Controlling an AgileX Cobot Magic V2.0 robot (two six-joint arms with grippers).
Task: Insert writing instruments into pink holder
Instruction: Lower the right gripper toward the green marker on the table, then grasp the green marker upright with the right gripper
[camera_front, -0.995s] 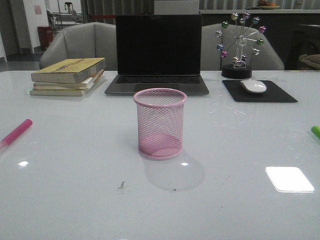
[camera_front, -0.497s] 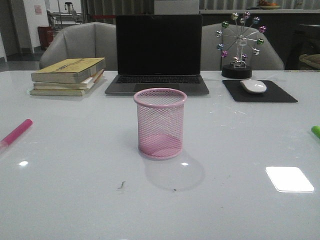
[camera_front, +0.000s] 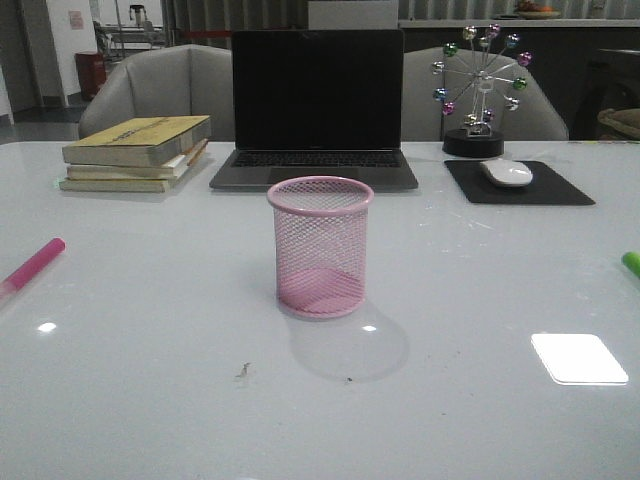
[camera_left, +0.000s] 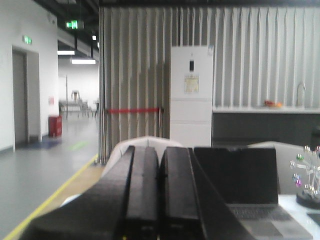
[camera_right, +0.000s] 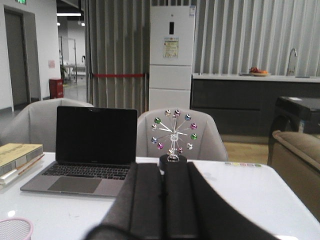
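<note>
The pink holder (camera_front: 320, 245) stands upright and empty at the middle of the table, and a bit of its rim (camera_right: 14, 226) shows in the right wrist view. The hot pink marker (camera_front: 32, 266) lies at the table's left edge. Only the end of the lime green marker (camera_front: 632, 263) shows at the right edge. Neither arm appears in the front view. My left gripper (camera_left: 159, 152) is shut with nothing between its fingers, held level and facing the laptop. My right gripper (camera_right: 163, 170) is shut on nothing too.
An open laptop (camera_front: 316, 105) sits behind the holder. A stack of books (camera_front: 137, 152) lies at the back left. A mouse (camera_front: 507, 172) on a black pad (camera_front: 560, 190) and a small ferris-wheel ornament (camera_front: 478, 85) stand at the back right. Chairs stand beyond the table.
</note>
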